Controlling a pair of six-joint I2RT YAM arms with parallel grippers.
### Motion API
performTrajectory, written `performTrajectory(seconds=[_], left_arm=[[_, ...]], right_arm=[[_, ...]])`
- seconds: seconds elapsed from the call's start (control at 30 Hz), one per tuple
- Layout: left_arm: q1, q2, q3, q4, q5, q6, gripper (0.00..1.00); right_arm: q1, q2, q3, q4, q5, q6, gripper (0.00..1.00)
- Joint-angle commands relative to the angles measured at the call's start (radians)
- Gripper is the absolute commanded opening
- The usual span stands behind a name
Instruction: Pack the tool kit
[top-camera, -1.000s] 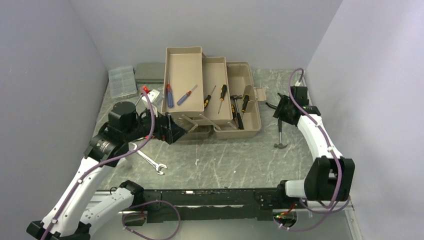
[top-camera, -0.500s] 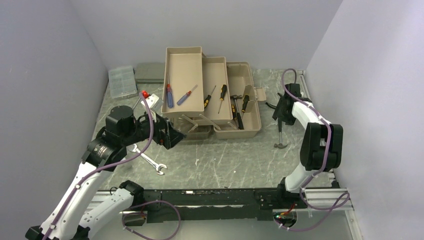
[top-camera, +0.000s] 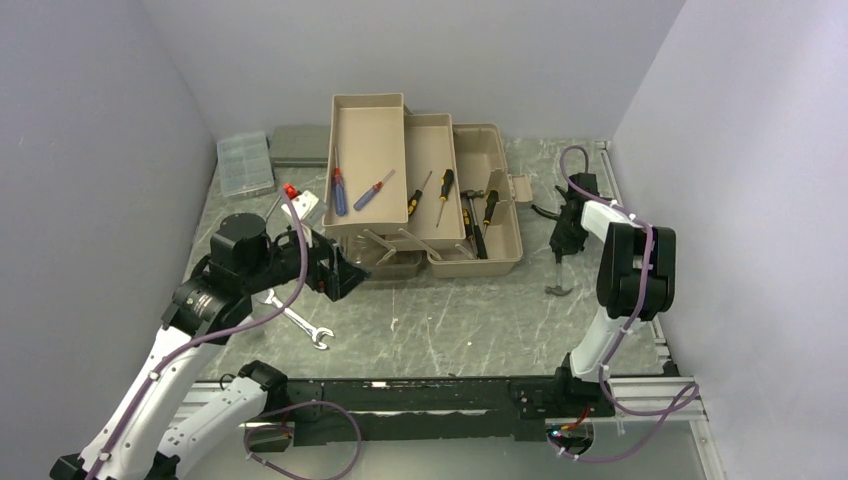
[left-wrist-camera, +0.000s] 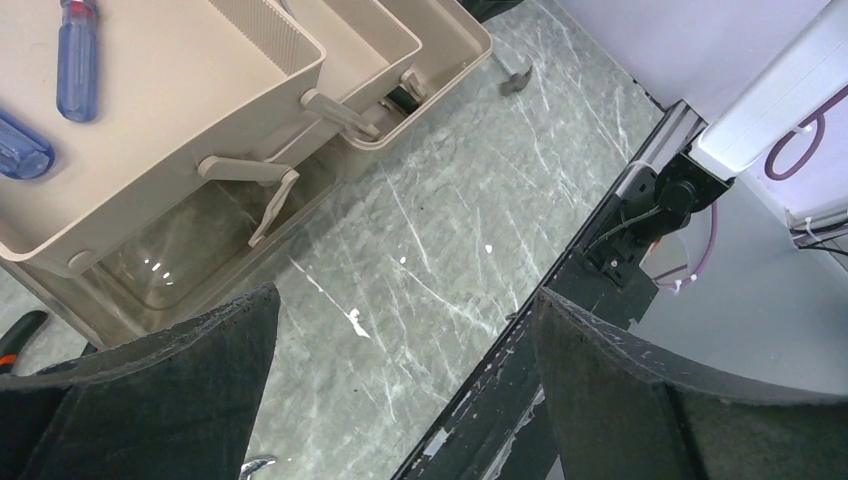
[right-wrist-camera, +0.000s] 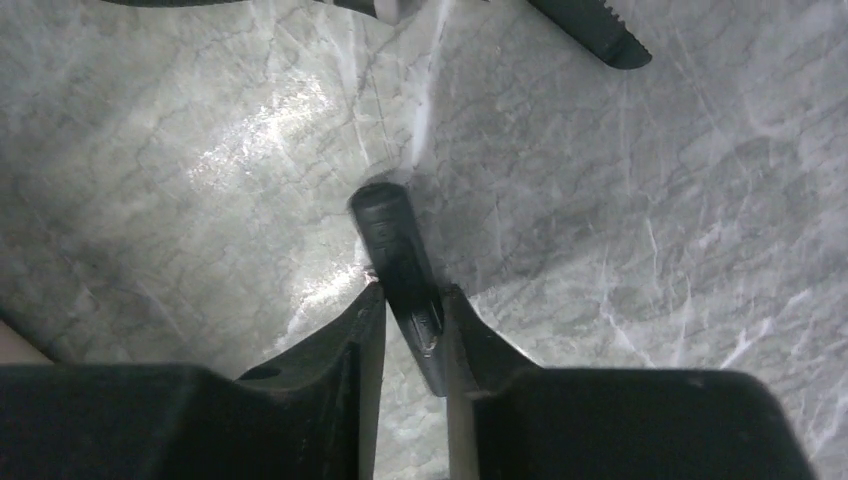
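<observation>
The taupe toolbox (top-camera: 497, 250) stands open at the middle back, its fold-out trays (top-camera: 368, 120) spread to the left. Screwdrivers (top-camera: 339, 190) lie in the trays and more tools (top-camera: 472, 215) lie in the base. A small hammer (top-camera: 557, 289) lies on the table to the right of the box. My right gripper (top-camera: 566, 240) points straight down over its black handle (right-wrist-camera: 395, 240), with both fingers pressed against it. My left gripper (top-camera: 352, 276) hovers open at the box's front left corner (left-wrist-camera: 150, 270), nothing between its fingers (left-wrist-camera: 620, 360).
A steel wrench (top-camera: 300, 322) lies on the table in front of the left arm. A red-handled tool (top-camera: 290, 190) sits left of the trays. A clear organiser (top-camera: 245, 163) and a flat grey case (top-camera: 298, 145) are at the back left. Black pliers (top-camera: 545, 211) lie behind the right gripper.
The right arm folded inward and its gripper came down over the hammer's handle and closed on it. The left arm shifted only slightly.
</observation>
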Motion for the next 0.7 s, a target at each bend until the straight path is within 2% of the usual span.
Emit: performTrajectory(seconds=[0.0,0.1,0.27,0.67], left_arm=[[0.003,-0.022,0.010,0.003,-0.012,0.029,0.97],[0.004,-0.021,0.016,-0.010,-0.021,0.034,0.97],[0.003,-0.022,0.025,-0.021,-0.045,0.040,0.97],[0.004,-0.014,0.026,-0.023,-0.038,0.033,0.97]], right_arm=[[-0.002,0.046,-0.003,0.030,-0.054,0.003,0.15],[-0.003,0.022,-0.018,0.043,-0.075,0.008,0.00],[-0.003,-0.102,-0.049,0.066,-0.141,0.016,0.00],[-0.008,-0.359,0.027,-0.078,-0.205,0.022,0.00]])
